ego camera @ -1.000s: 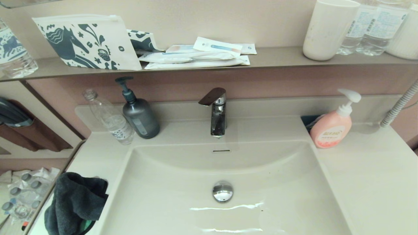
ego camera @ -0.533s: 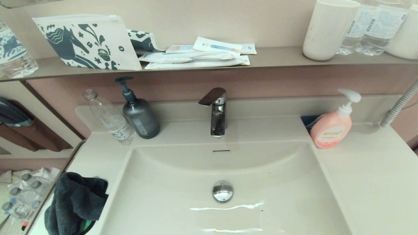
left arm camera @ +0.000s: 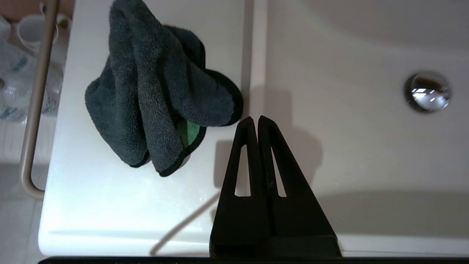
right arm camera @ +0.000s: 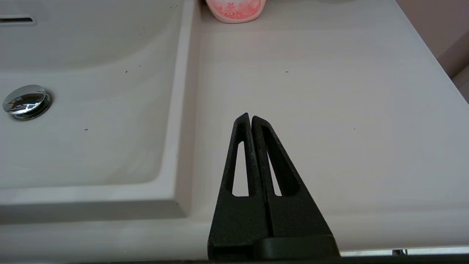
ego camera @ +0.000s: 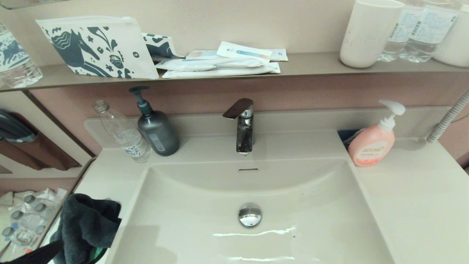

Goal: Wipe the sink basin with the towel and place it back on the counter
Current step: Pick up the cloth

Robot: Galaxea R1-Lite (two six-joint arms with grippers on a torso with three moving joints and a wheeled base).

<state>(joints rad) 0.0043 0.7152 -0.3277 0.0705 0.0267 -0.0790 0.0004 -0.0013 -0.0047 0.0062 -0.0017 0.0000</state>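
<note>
— Two grippers, both with their fingers pressed together and nothing between them. The left gripper [left arm camera: 255,118] hangs above the front left part of the counter [left arm camera: 110,205], its tips over the rim where counter meets the sink basin [left arm camera: 366,154]. In the head view only a dark sliver of that arm shows at the bottom left corner.

— And the right one?

— The right gripper [right arm camera: 248,116] hangs over the bare counter to the right of the basin, near its front edge, holding nothing.

— Where is the towel?

— The towel [left arm camera: 154,95] lies bunched on the counter left of the basin, near the front, dark grey with a patch of green showing in a fold. Its nearest lobe reaches almost to the basin rim, just beside the left gripper's tips but apart from them.

— Farther in?

— The chrome drain plug [ego camera: 250,215] sits in the basin floor, and the overflow slot [ego camera: 248,169] is in the back wall. Behind it stands the faucet [ego camera: 243,126]. To its left, a dark pump bottle [ego camera: 155,126] and a clear plastic bottle [ego camera: 122,132]; on the right, a pink soap dispenser [ego camera: 373,141].

— Beyond that?

— The brown-grey shelf [ego camera: 315,64] carries a patterned pouch [ego camera: 97,46], flat packets [ego camera: 223,60] and a white cup [ego camera: 368,31].
</note>
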